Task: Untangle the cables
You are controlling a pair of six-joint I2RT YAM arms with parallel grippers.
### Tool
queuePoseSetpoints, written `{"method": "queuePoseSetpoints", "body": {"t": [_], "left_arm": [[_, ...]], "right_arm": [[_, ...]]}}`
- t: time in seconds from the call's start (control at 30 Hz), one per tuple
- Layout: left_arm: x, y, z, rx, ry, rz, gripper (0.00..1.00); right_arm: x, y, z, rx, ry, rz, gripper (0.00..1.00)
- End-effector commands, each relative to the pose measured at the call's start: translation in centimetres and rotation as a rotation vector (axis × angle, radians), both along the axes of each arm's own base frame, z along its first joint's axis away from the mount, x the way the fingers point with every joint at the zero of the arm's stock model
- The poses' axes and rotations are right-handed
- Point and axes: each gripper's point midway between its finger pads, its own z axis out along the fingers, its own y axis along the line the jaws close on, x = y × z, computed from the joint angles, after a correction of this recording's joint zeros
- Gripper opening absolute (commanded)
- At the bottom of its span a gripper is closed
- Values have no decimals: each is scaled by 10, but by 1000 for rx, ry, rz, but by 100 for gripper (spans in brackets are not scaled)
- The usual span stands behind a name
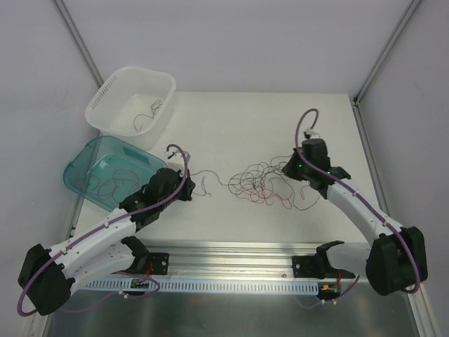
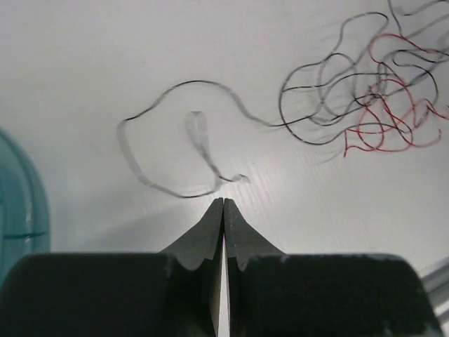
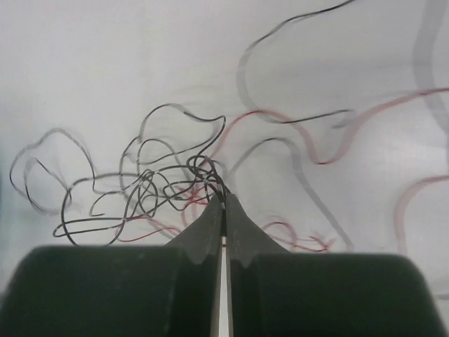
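- Pinching into a knot of red and dark wire, the right gripper (image 3: 224,203) has its jaws pressed together at the right side of the cables (image 1: 263,184). Several strands run straight into its tips, so it looks clamped on them.
- Across the table (image 1: 231,119), the left gripper (image 2: 223,203) is closed tight, its tips at the end of a looping grey strand (image 2: 196,83) that trails off to the heap. Whether it has that end nipped, I cannot tell.
- A few thin wires lie in the white basket (image 1: 105,105), and more in the teal bin (image 1: 77,172) beside it, which suggests some sorting is done.
- Most of the job appears to be left: the main tangle sits mid-table between the two grippers, with red and dark wires thoroughly interlaced.
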Motion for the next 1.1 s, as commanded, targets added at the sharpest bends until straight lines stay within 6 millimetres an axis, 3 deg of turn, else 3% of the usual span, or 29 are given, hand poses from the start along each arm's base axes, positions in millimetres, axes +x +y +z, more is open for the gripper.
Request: {"method": "queuePoseSetpoints", "body": {"t": [0.0, 0.03, 0.07, 0.1, 0.17, 0.2, 0.3, 0.37, 0.47, 0.5, 0.53, 0.6, 0.63, 0.73, 0.8, 0.87, 1.07], "left_arm": [[6, 35, 12, 19, 32, 212, 0], [7, 43, 12, 23, 45, 248, 0], [10, 48, 18, 13, 43, 289, 0], [7, 56, 16, 32, 62, 310, 0], [8, 56, 24, 16, 55, 314, 0], [7, 52, 29, 7, 48, 286, 0], [5, 30, 41, -28, 43, 157, 0], [7, 14, 49, -58, 18, 82, 2], [4, -16, 62, -138, -32, -68, 28], [-3, -29, 67, -163, -48, -135, 42], [-2, -38, 73, -185, -95, -166, 48], [-10, -57, 76, -186, -144, -240, 61], [-14, -65, 74, -184, -155, -273, 74], [-18, -91, 77, -233, -213, -359, 87], [-16, -108, 83, -283, -253, -392, 90], [-19, -121, 71, -281, -243, -441, 92], [-21, -151, 66, -289, -312, -551, 88]], "right_arm": [[-11, -86, 12, -88, 29, -218, 1], [-12, -98, 20, -83, 20, -243, 1], [-9, -126, 38, -74, -21, -334, 1], [-15, -139, 42, -76, -6, -375, 1], [-18, -147, 59, -44, -33, -377, 1], [-18, -151, 78, -34, -72, -379, 1], [-18, -125, 100, 47, -108, -252, 1], [-22, -100, 105, 106, -100, -146, 1], [-29, -73, 109, 128, -89, -40, 1], [-31, -68, 110, 132, -91, -24, 1], [-33, -63, 112, 131, -92, -15, 1], [-37, -49, 117, 136, -104, 20, 1], [-37, -44, 124, 140, -123, 34, 0], [-42, -27, 138, 154, -151, 69, 1], [-46, -14, 153, 176, -185, 107, 1], [-49, -2, 168, 196, -212, 133, 1], [-60, 23, 188, 232, -237, 210, 1]]}}
